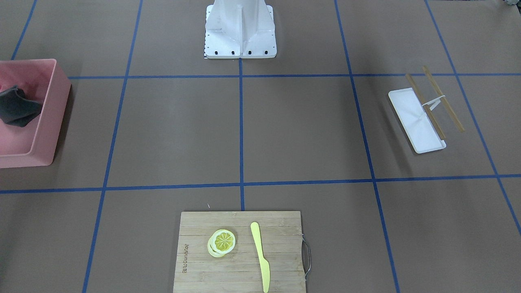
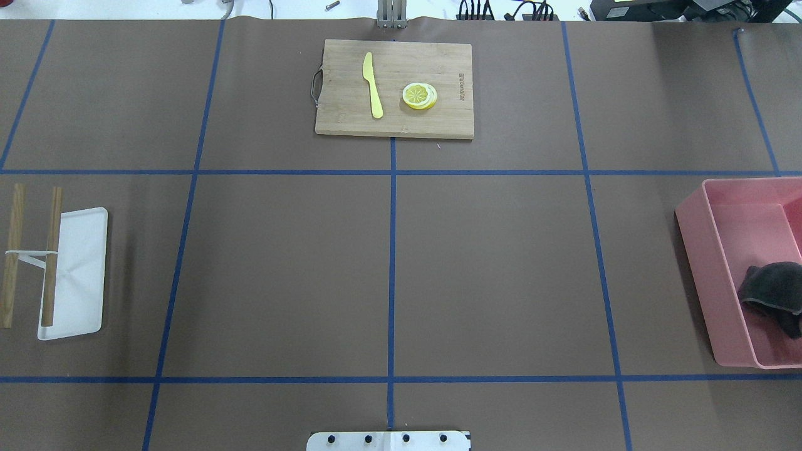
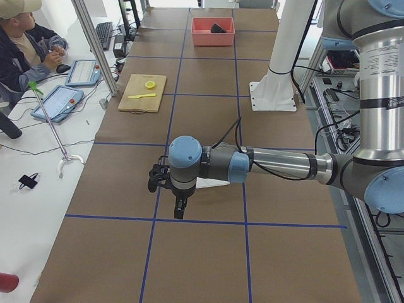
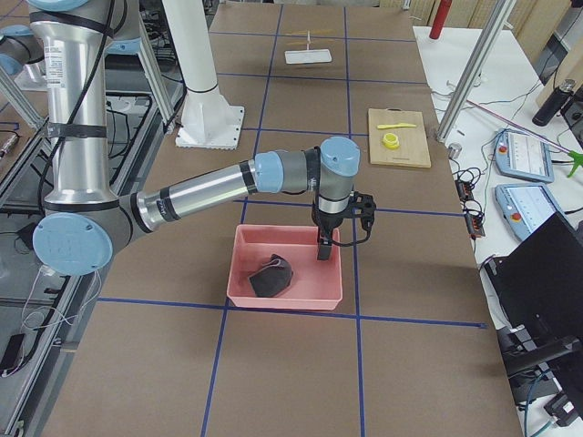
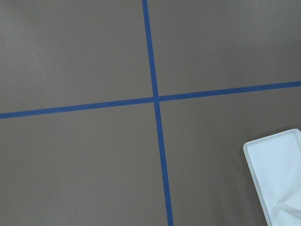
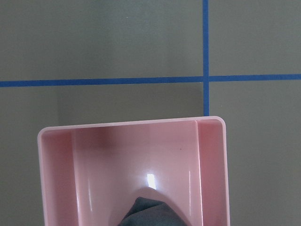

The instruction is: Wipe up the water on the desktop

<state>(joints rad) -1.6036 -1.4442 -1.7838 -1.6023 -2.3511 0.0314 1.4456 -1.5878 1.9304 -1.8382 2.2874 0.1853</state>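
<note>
Spanning the overhead view, the brown tabletop [image 2: 282, 275] carries a white tray [image 2: 78, 269] at far left, a cutting board [image 2: 432, 119] at upper centre, and a pink bin [image 2: 702, 263] holding a dark cloth [image 2: 774, 288] at far right. The left fingers [image 3: 180, 208] hang near the tray and the right fingers [image 4: 323, 248] by the bin; how far either pair is open cannot be told.

white side bench [image 3: 25, 208] with tablets [image 3: 58, 102], aluminium frame posts [image 3: 96, 47]

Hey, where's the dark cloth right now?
The dark cloth lies inside the pink bin at the overhead view's right edge, on the robot's right side of the desktop, with the right gripper above the bin.
</note>
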